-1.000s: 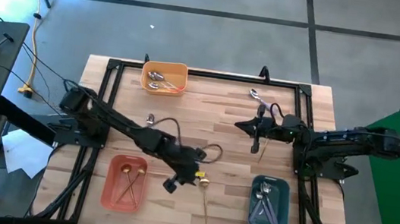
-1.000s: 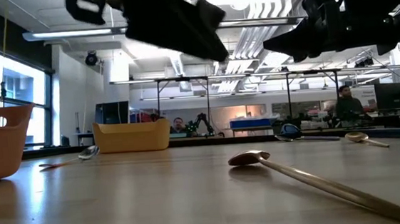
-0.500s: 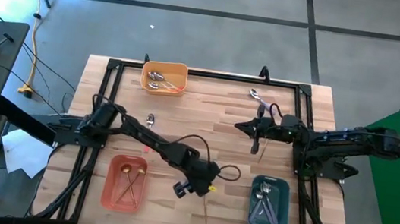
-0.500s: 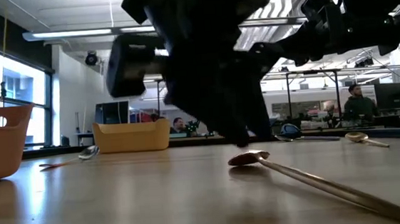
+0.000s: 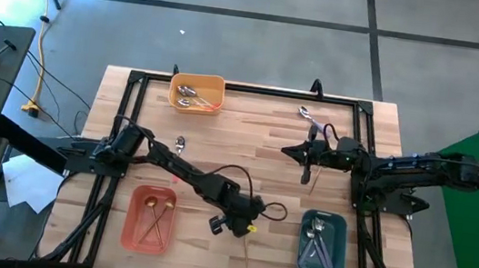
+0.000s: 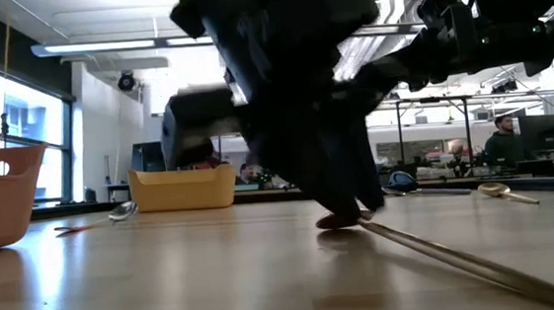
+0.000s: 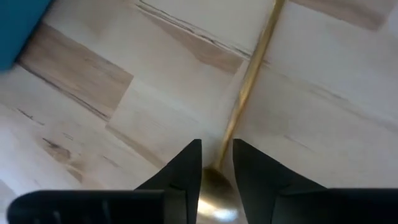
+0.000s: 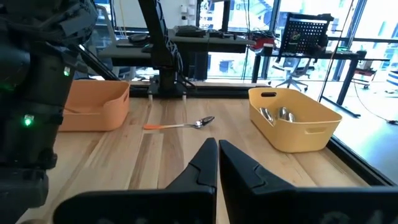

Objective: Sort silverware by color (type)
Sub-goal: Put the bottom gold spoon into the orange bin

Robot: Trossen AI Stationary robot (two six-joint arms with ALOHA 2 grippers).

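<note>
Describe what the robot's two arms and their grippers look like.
Both arms are black and jointed. The left arm trails a looping black cable and has a yellow tag by the left gripper. The right gripper is black with tapered, wedge-shaped fingers.

three bins (image 5: 197,91), two arms (image 5: 189,175)

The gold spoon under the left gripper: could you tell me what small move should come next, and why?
Probably close the fingers. The left gripper is down at the table with its fingers open on either side of the gold spoon where handle meets bowl, not yet pinching it. The right gripper waits mid-table, shut.
</note>
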